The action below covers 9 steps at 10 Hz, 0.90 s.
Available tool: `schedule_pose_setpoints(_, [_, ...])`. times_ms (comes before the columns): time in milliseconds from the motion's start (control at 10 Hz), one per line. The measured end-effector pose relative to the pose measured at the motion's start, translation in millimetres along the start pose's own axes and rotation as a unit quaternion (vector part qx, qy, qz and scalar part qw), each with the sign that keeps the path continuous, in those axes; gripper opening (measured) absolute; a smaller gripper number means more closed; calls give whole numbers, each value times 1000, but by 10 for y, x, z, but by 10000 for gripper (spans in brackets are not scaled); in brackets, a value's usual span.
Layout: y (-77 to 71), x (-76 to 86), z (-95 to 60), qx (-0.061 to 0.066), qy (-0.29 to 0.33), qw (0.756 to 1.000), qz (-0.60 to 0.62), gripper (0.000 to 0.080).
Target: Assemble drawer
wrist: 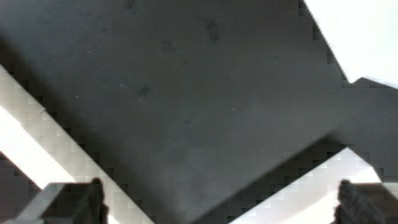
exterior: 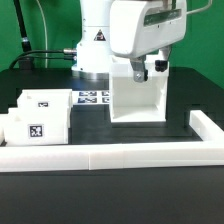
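The drawer's large white housing (exterior: 138, 97) stands upright on the black table, right of centre in the exterior view. Two small white box trays with square tags sit at that view's left, one behind (exterior: 45, 103) and one in front (exterior: 30, 130). My gripper (exterior: 146, 70) hangs at the housing's top edge. In the wrist view my gripper (wrist: 221, 200) is open with nothing between the fingers (wrist: 71, 205); dark table and parts of white strips show there. White strips (wrist: 36, 130) cross the corners of the wrist view; I cannot tell which part they belong to.
The marker board (exterior: 92, 98) lies flat between the trays and the housing. A long low white border rail (exterior: 110, 157) runs along the front and turns back at the exterior view's right (exterior: 207, 128). The robot base (exterior: 95, 45) stands behind.
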<state>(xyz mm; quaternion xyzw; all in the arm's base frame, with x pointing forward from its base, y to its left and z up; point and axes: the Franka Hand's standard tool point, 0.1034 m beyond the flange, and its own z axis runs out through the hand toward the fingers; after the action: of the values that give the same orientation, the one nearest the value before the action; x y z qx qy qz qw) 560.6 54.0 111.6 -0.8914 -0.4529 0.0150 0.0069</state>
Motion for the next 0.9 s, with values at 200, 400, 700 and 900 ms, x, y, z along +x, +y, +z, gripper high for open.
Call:
schedule_pose_setpoints(200, [0, 0, 0, 0, 0, 1000, 0, 650])
schedule_pose_setpoints(400, [0, 0, 1, 0, 0, 1000, 0, 650])
schedule_pose_setpoints(700, [-3, 1, -21, 0, -1, 1000, 7, 650])
schedule_pose_setpoints(900, [-111, -35, -284, -14, 7, 998, 62, 650])
